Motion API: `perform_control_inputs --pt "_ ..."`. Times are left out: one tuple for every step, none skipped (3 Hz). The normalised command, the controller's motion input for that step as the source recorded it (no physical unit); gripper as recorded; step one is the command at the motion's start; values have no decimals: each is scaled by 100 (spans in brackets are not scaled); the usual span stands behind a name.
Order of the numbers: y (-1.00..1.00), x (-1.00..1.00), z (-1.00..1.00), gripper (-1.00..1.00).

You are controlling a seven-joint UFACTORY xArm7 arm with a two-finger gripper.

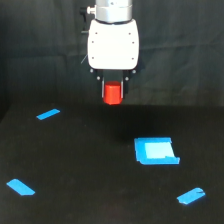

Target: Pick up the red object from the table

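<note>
The red object [113, 93] is a small orange-red block held between the dark fingers of my gripper [113, 95], below the white gripper body [113, 45]. The gripper is shut on it and holds it up off the black table [90, 165], near the top middle of the exterior view. The block's lower face hangs free above the tabletop. A faint dark shadow lies on the table under it.
A flat blue square patch [155, 150] lies on the table at the exterior view's right of centre. Blue tape strips lie at the left [48, 114], lower left [20, 187] and lower right [190, 196]. A dark backdrop stands behind.
</note>
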Motion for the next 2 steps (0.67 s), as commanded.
perform_control_inputs --pt "-1 12 8 -99" --pt "-10 -2 9 -100"
